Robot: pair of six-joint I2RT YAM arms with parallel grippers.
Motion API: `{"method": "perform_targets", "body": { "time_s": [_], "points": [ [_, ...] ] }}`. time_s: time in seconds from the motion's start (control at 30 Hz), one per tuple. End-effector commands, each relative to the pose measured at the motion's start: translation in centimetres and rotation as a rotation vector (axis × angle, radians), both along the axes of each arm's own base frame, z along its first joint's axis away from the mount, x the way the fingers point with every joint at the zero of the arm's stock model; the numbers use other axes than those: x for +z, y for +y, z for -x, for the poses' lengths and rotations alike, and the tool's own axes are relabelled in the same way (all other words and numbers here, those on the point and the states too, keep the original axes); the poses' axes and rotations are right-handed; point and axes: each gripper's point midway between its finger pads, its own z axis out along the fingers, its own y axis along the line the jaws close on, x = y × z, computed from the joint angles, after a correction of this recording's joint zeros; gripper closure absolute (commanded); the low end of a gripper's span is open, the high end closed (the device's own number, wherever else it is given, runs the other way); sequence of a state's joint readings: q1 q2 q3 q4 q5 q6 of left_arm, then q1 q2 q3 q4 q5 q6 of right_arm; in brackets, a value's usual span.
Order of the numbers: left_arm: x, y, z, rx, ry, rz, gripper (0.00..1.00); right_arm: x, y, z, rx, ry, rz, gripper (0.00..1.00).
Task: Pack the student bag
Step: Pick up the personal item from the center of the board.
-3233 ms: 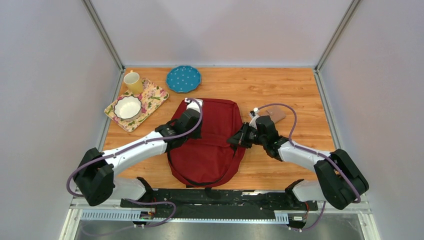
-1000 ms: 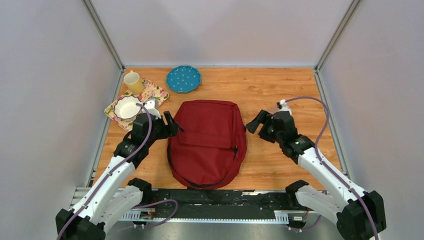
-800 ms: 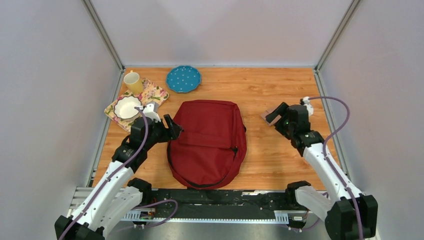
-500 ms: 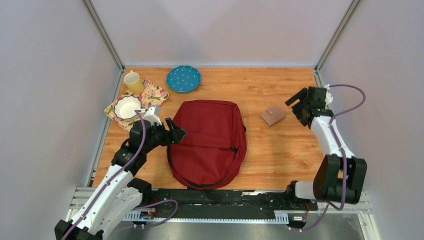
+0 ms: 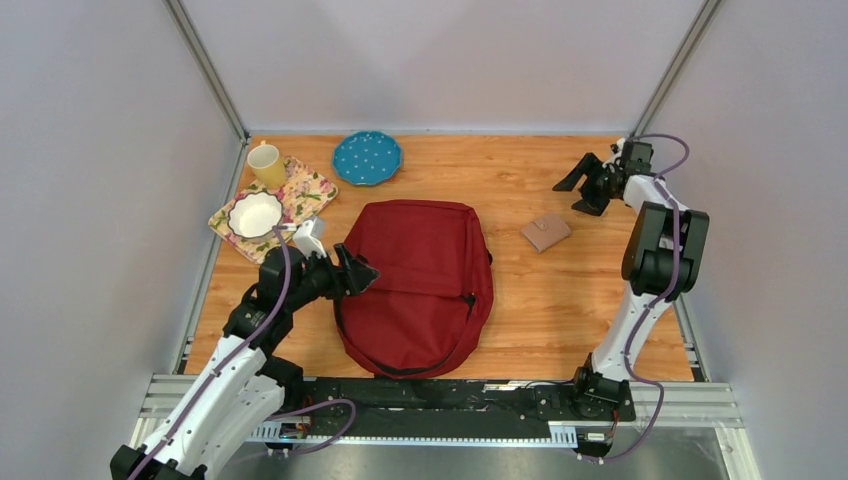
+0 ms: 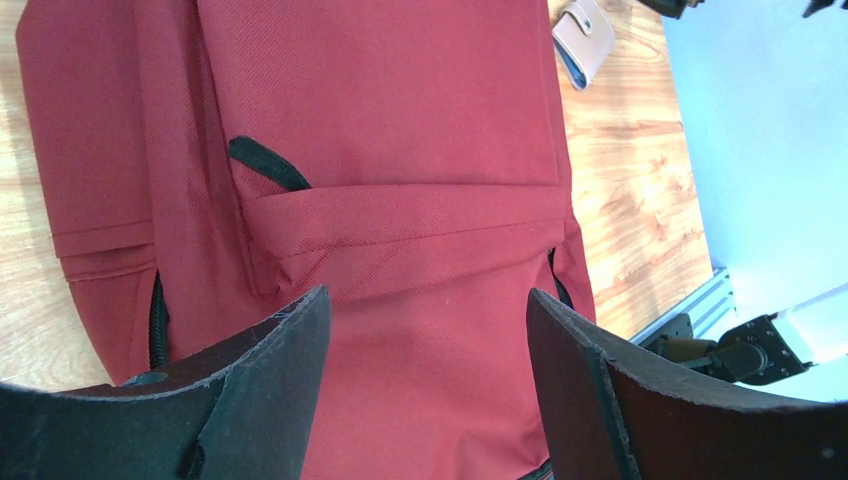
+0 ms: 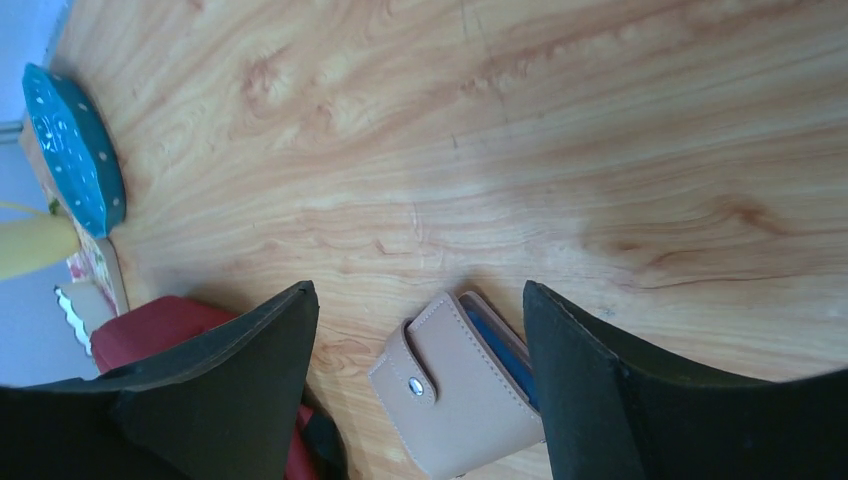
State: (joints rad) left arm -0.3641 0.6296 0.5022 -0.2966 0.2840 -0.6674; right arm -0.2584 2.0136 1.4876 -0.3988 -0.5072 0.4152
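The wallet (image 5: 546,232) lies on the counter (image 5: 520,320) right of the backpack (image 5: 420,280), nearer the right hand (image 5: 575,195); both it and the left hand (image 5: 357,272) gape wide, empty.

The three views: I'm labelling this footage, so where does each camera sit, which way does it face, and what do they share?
Top external: above and behind the bases, looking down on the table; left arm and right arm show.
Left wrist: on the left arm, facing down at the backpack; the open left tool frames it.
Right wrist: on the right arm, facing down at the wallet; the open right tool frames it.
Shared: all three show backpack and wallet.
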Motion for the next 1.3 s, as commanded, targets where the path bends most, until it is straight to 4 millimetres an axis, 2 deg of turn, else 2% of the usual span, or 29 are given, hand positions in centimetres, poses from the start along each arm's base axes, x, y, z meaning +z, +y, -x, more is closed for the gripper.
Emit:
{"method": "perform_targets", "body": {
  "time_s": [0.0,0.1,0.2,0.3,0.33,0.37,0.43,0.53,0.57,0.67,0.7,0.73,1.0,1.07,1.27],
  "points": [
    [0.9,-0.3,0.0,-0.027,-0.036,0.021,0.21,-0.5,1.7,0.7,0.094,-0.009,-0.069,0.23],
    [0.7,-0.2,-0.1,-0.016,-0.034,0.010,0.21,-1.4,2.3,1.7,0.109,0.008,-0.094,0.23],
    [1.3,-0.1,-0.6,0.011,-0.046,0.033,0.21,-2.1,2.7,3.1,0.101,0.053,-0.111,0.25],
    [1.7,-0.2,-0.9,0.004,-0.060,0.029,0.21,-2.7,3.4,5.0,0.103,0.065,-0.112,0.25],
    [1.9,-0.2,-0.9,0.003,-0.060,0.025,0.21,-3.7,3.5,6.1,0.098,0.097,-0.104,0.25],
    [1.6,-0.2,-0.8,0.001,-0.046,0.015,0.21,-3.4,3.7,6.5,0.102,0.090,-0.102,0.26],
    [1.2,-0.2,-0.8,-0.003,-0.036,0.011,0.21,-4.0,4.4,8.0,0.118,0.102,-0.127,0.28],
    [0.8,-0.3,-0.8,0.003,-0.028,0.021,0.21,-3.0,5.8,8.9,0.144,0.052,-0.158,0.37],
    [0.9,-0.3,-0.9,0.001,-0.036,0.028,0.20,-3.7,6.4,9.9,0.148,0.075,-0.162,0.38],
    [0.6,-0.6,-0.8,-0.009,-0.024,0.037,0.20,-3.2,7.5,11.1,0.174,0.052,-0.184,0.42],
    [0.7,-0.7,-0.8,-0.011,-0.022,0.042,0.20,-2.7,7.6,11.0,0.178,0.030,-0.184,0.44],
    [0.4,-0.7,-0.8,-0.012,-0.014,0.040,0.20,-2.6,7.8,11.1,0.175,0.027,-0.194,0.51],
    [-0.1,-0.8,-0.7,-0.014,0.000,0.053,0.20,-2.9,7.4,10.7,0.086,0.037,-0.178,0.53],
    [-0.2,-0.9,-0.7,-0.015,0.005,0.051,0.20,-3.3,7.1,10.6,0.039,0.059,-0.184,0.57],
    [-0.5,-0.8,-0.7,-0.011,0.012,0.050,0.20,-4.0,7.9,11.1,0.003,0.084,-0.215,0.61]
  ]
}}
